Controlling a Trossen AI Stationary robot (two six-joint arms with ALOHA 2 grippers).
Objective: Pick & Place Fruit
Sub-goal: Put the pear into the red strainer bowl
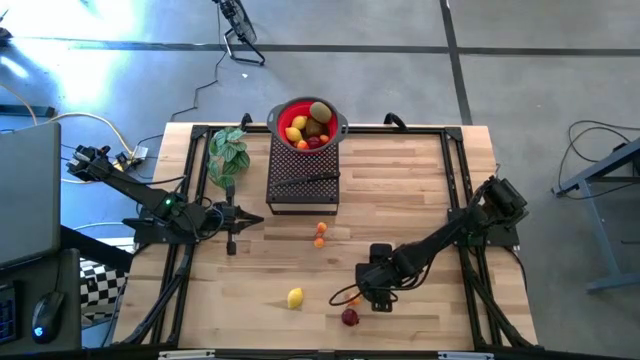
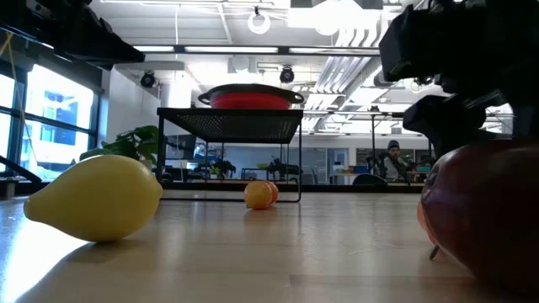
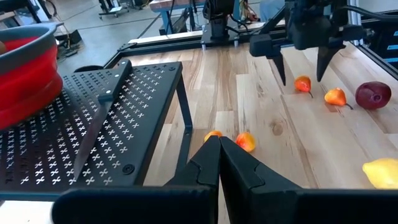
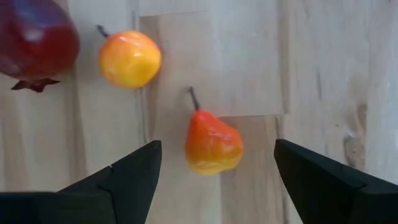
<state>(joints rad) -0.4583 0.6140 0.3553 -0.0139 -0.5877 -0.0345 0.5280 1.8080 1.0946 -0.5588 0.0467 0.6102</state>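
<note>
Overhead, the wooden desk (image 1: 420,190) carries a black perforated metal stand (image 1: 303,178) at its far middle, the landmark for everything else. A red colander (image 1: 306,124) sits at the far end of that stand, holding several fruits, among them a brown kiwi (image 1: 319,111) and a yellow lemon (image 1: 299,123). A black-handled knife (image 1: 305,181) lies on the stand's mesh top. A green leafy plant (image 1: 227,153) stands just left of the stand.

The left gripper (image 1: 233,246) waits to the left of the stand's near end, its fingers clenched on nothing. The right gripper (image 4: 214,168) hangs well nearer than the stand and to its right, fingers spread wide and released, straddling a small orange pear-shaped fruit (image 4: 212,142) without touching it. A round orange-yellow fruit (image 4: 129,58) lies just beside that one, and a dark red fruit (image 1: 349,317) next to both. A loose lemon (image 1: 295,297) rests on the desk nearer than the stand, and two tiny orange fruits (image 1: 320,234) lie just off the stand's near edge.
</note>
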